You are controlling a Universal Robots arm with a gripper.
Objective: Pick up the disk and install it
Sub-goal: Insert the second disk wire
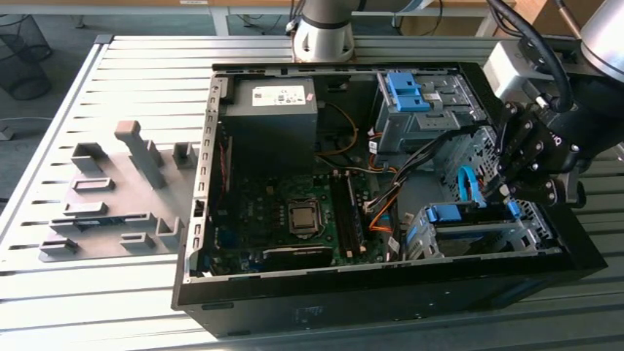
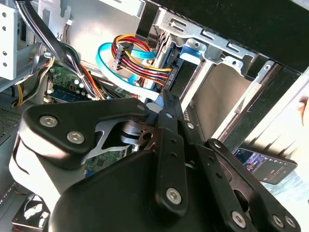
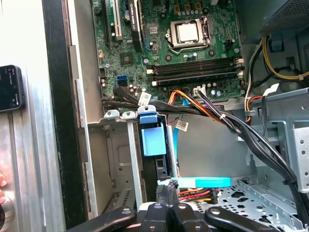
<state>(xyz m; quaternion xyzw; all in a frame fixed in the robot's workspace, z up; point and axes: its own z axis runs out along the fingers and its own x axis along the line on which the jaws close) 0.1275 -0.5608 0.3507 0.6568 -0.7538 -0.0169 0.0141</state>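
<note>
On the exterior view's left, a flat grey plastic fixture plate [image 1: 112, 197] with upright blocks lies on the slatted metal table [image 1: 58, 285]. Beside it stands the open black computer case [image 1: 390, 292], its green motherboard [image 1: 292, 219] exposed under the large grey power supply box [image 1: 271, 110]. A bare blue plastic bracket [image 1: 407, 91] sits in the upper metal cage. Toward the exterior view's right, the disk [image 1: 466, 214], a flat drive with blue plastic rails and handle, sits seated in the lower silver drive cage [image 1: 478, 238]; the first wrist view shows its blue handle [image 3: 153, 131] between the cage walls. The black gripper [image 1: 522, 183] hangs just above that cage, its fingers [image 3: 164, 191] drawn narrow and close together by the disk's end. Whether they pinch anything I cannot tell.
</note>
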